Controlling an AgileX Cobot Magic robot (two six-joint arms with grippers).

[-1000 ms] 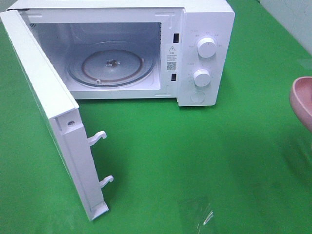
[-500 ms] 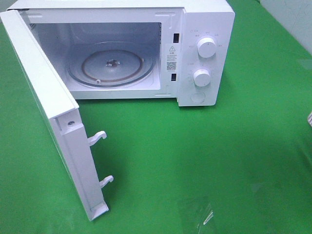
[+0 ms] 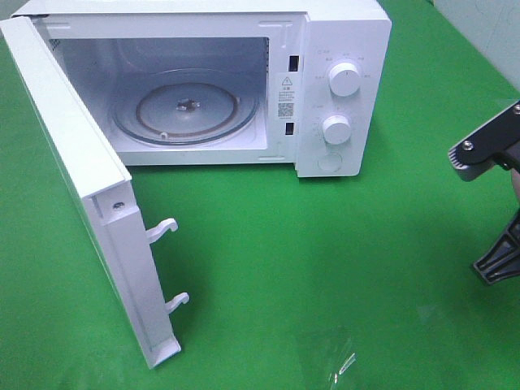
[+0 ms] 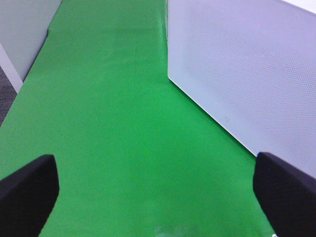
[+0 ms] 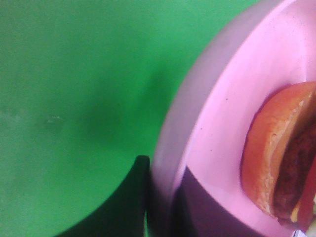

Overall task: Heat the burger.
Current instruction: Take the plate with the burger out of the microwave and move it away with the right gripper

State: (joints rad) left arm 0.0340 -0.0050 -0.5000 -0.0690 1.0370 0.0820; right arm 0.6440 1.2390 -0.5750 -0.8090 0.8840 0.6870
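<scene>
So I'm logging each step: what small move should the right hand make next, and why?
Probably carry the pink plate with the burger toward the microwave: its door stands open, the turntable is bare, and the right hand sits at the table's edge.

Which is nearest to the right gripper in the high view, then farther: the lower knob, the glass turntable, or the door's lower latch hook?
From the right gripper, at the right edge of the high view:
1. Lower knob, on the microwave's control panel.
2. Glass turntable, inside the open cavity.
3. Lower latch hook, on the open door at the left.
The last two are fairly close.
</scene>
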